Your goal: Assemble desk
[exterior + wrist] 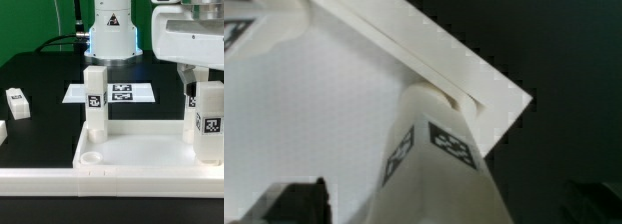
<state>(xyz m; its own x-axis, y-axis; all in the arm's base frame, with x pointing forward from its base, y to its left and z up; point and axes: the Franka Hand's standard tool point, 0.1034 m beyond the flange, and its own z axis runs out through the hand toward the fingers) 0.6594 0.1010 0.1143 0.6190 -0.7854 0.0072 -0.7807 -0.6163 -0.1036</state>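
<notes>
**Third leg's in its corner, here's what worries me**

The gripper (441, 203) hangs right over the right leg (210, 125), fingers (295, 203) spread wide either side and, as far as the wrist view shows, not touching it. That leg stands upright in a front corner of the tabletop (140, 150), on the exterior view's right. Two other legs are up in the back corners, and the other front socket (90, 157) is bare.

My worry is that I can't tell how deep the right leg sits. An off-centre squeeze could tip it or drag the light tray across the smooth black table (40, 70).

Marker board (140, 92) lies just behind, a small white block (17, 98) sits well off to the side, and there's a green backdrop (30, 25) behind.
</notes>
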